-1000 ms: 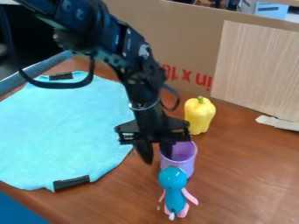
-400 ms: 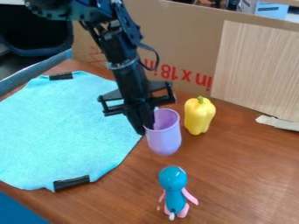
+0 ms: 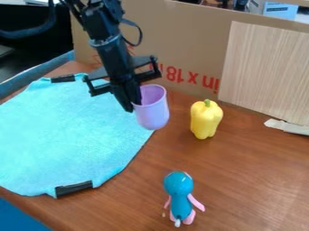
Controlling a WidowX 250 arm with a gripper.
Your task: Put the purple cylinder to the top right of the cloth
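Note:
The black gripper point(image 3: 136, 103) is shut on the left side of the purple cylinder's rim. The purple cylinder point(image 3: 153, 110), a cup-like shape with its open end up, hangs slightly tilted by the right edge of the cloth, seemingly raised off the table. Spread over the left of the table lies the light blue cloth point(image 3: 66, 135), with black clips at its upper left and lower edge.
A yellow bell pepper point(image 3: 206, 119) stands to the right of the cylinder. Near the front is a blue-headed toy figure point(image 3: 179, 196) with pink limbs. Behind the table rise a cardboard wall point(image 3: 181, 40) and a wood-grain panel point(image 3: 265, 72).
Gripper and purple cylinder have moved together up and to the left, from behind the toy figure to the cloth's right edge. The pepper, toy and cloth have stayed put.

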